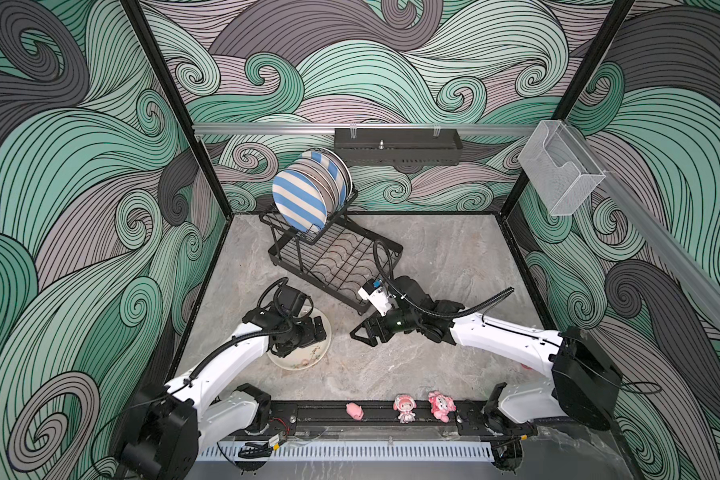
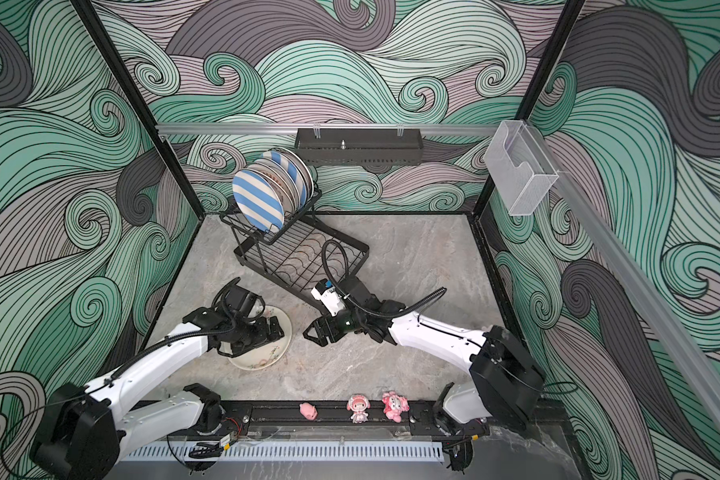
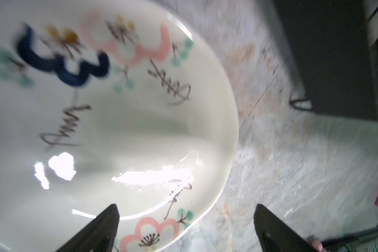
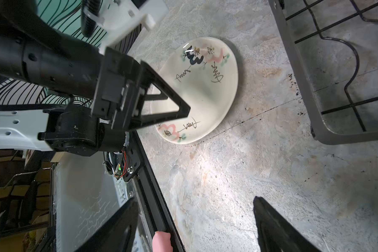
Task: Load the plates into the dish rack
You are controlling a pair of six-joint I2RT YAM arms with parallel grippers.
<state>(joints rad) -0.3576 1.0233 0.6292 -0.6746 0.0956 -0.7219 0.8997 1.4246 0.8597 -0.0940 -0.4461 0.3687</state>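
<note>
A cream floral plate [image 1: 304, 361] [image 2: 262, 357] [image 3: 118, 120] [image 4: 205, 93] with a dark "3" lies flat on the marble table at front left. Above its right side my left gripper [image 1: 319, 330] [image 2: 273, 328] [image 3: 186, 207] is open. One finger is over the plate's inside and the other is past its rim over the table. My right gripper [image 1: 362, 334] [image 2: 314, 332] [image 4: 195, 200] is open and holds nothing, low over the table to the right of the plate. Behind them stands the black wire dish rack [image 1: 337, 257] [image 2: 300, 253] [image 4: 314, 87]. Several plates stand upright in its upper tier, a blue-striped one [image 1: 298, 199] [image 2: 258, 203] in front.
Three pink figurines [image 1: 404, 408] [image 2: 358, 409] sit on the black front rail. A black perforated shelf [image 1: 398, 145] hangs on the back wall. A white metal mesh box [image 1: 562, 170] is mounted on the right wall. The rack's near corner is close to the right wrist.
</note>
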